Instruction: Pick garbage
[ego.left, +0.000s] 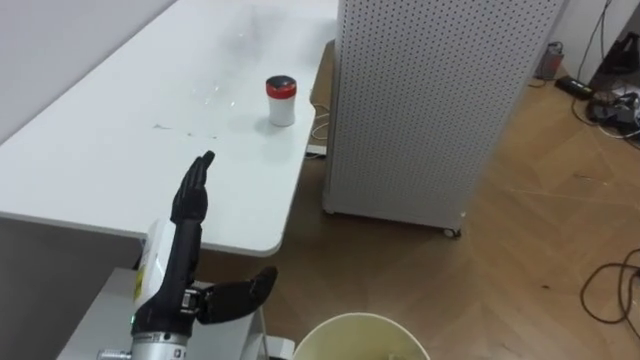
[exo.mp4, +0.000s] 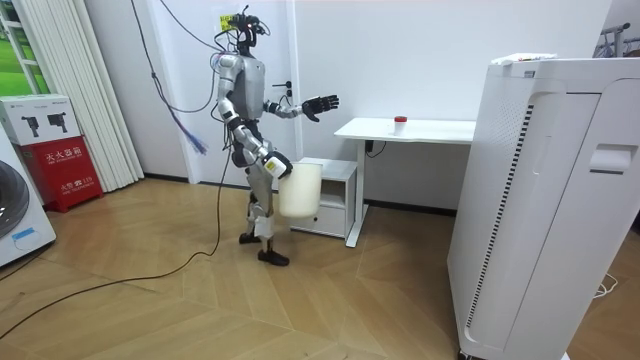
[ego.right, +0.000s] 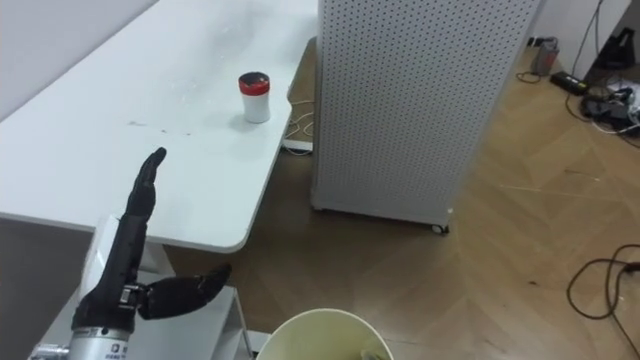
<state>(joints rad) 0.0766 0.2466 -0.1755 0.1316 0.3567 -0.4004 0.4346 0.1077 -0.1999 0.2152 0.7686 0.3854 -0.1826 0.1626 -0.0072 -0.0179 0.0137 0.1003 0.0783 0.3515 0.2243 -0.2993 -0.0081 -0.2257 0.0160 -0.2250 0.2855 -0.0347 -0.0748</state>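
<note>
A small white jar with a red lid (ego.left: 281, 101) stands upright on the white table (ego.left: 110, 150), near its right edge. My left hand (ego.left: 190, 200) is raised over the table's near corner, open with straight fingers and the thumb spread, well short of the jar. In the room view I stand at the table's end with that hand (exo.mp4: 322, 104) held out toward the jar (exo.mp4: 400, 121). My right hand (exo.mp4: 277, 165) holds a cream bin (exo.mp4: 298, 190) at my hip, off the floor. The bin's rim (ego.left: 340, 322) shows at the bottom of the eye views.
A tall white perforated unit on castors (ego.left: 430, 100) stands on the wood floor just right of the table. Cables (ego.left: 610, 290) lie on the floor at the far right. A low white cabinet (exo.mp4: 335, 195) sits under the table's near end.
</note>
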